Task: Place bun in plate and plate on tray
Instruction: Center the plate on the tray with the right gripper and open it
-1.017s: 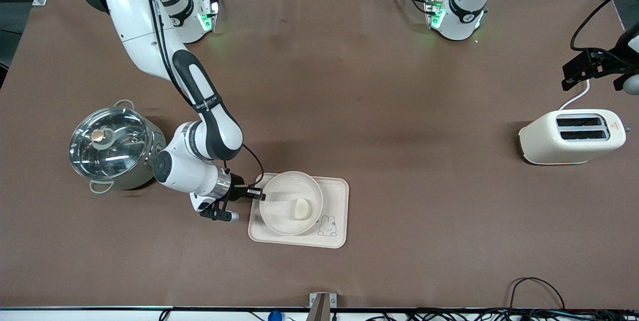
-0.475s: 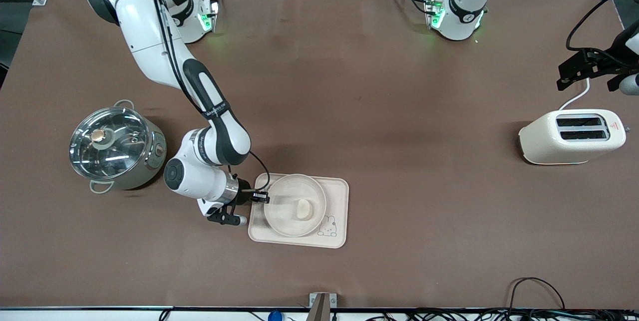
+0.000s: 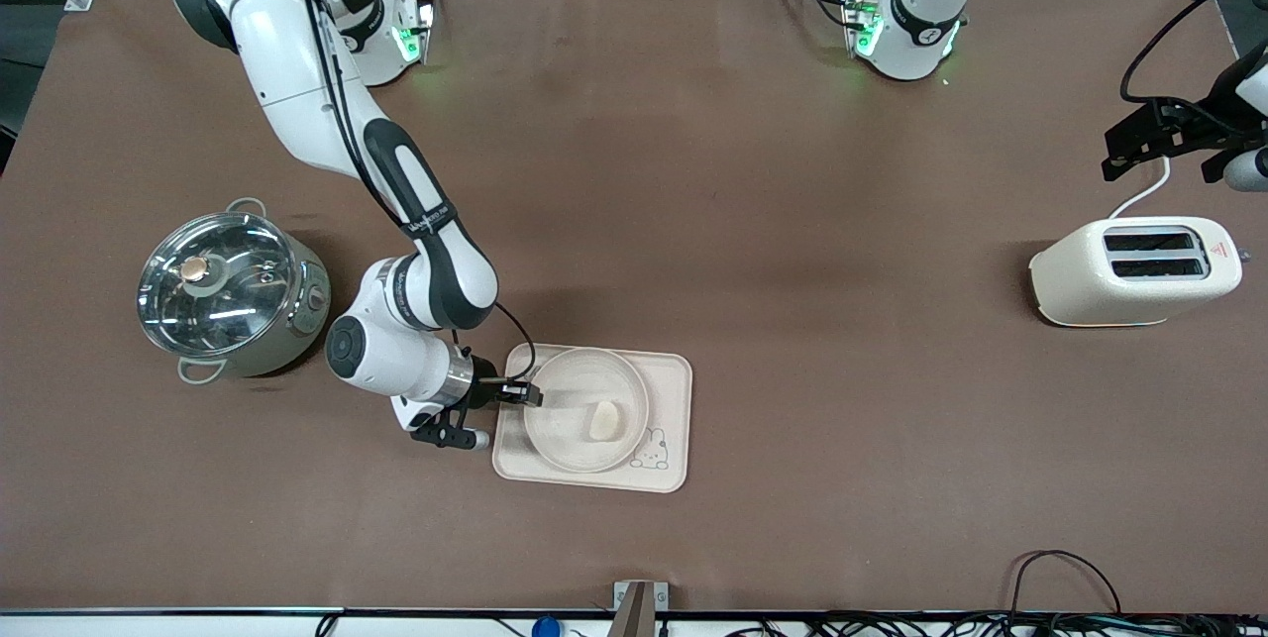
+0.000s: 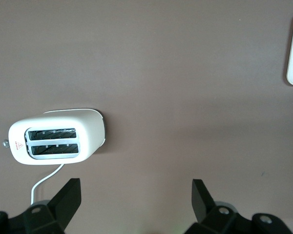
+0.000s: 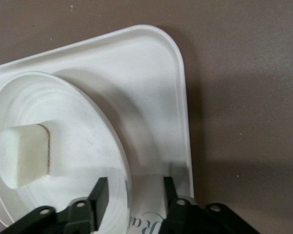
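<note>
The right end effector sits at the rim of the plate on the side toward the right arm's end of the desk. In the right wrist view its two fingers straddle that rim with a gap on each side, so I judge them parted rather than clamped. That fits a plate just set down and being let go.

The left end effector hangs with its fingers spread wide and nothing between them, above bare desk near the toaster. That arm waits.

Largest first: the brown desk carries everything. The shiny steel pot with a glass lid stands toward the right arm's end. The cream two-slot toaster stands toward the left arm's end, well apart from the work.

The cream-beige rectangular tray with rounded corners and a small rabbit drawing lies flat on the desk, nearer the front camera than the pot. The round, shallow cream-beige plate rests on that tray toward its right-arm end, leaving the rabbit corner uncovered.

The small cream-white bun with one flat side lies inside the plate, off centre, toward the rabbit. It touches nothing but the plate's floor.

With bun in plate and plate on tray, the task looks all but done. What seems left is for the right end effector to clear the rim without dragging the plate.
</note>
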